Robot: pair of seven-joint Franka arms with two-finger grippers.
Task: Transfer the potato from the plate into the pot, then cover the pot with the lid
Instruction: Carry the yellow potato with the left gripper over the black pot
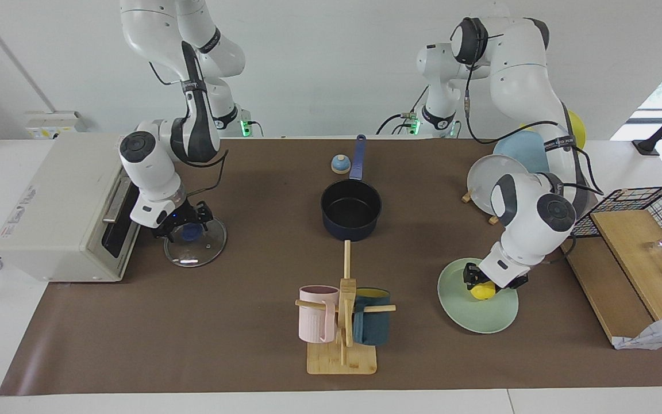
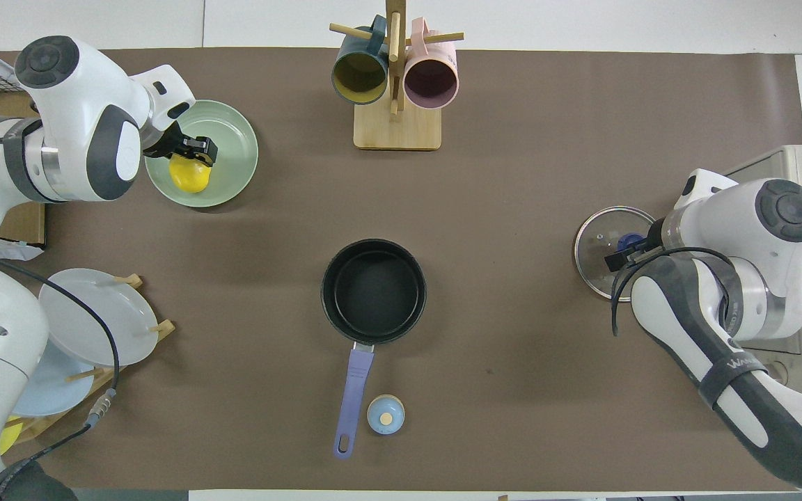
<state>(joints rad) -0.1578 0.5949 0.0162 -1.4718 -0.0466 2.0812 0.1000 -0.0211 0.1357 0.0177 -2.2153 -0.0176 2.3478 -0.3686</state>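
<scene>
The yellow potato [image 1: 484, 292] lies on the mint-green plate [image 1: 480, 316] toward the left arm's end of the table. It also shows in the overhead view [image 2: 189, 175] on the plate [image 2: 234, 156]. My left gripper [image 1: 489, 282] [image 2: 193, 154] is down right at the potato. The navy pot [image 1: 351, 210] [image 2: 373, 291] stands empty at the table's middle, with its handle toward the robots. The glass lid [image 1: 199, 250] [image 2: 599, 254] lies flat toward the right arm's end. My right gripper [image 1: 187, 225] [image 2: 625, 252] is down at its blue knob [image 1: 191, 232].
A mug tree [image 1: 342, 322] with a pink mug and a teal mug stands farther from the robots than the pot. A small blue-and-tan bell [image 1: 340, 165] sits beside the pot's handle. A toaster oven [image 1: 61, 207] stands beside the lid. A plate rack [image 1: 503, 178], a wire basket [image 1: 647, 201] and a wooden board [image 1: 624, 270] are at the left arm's end.
</scene>
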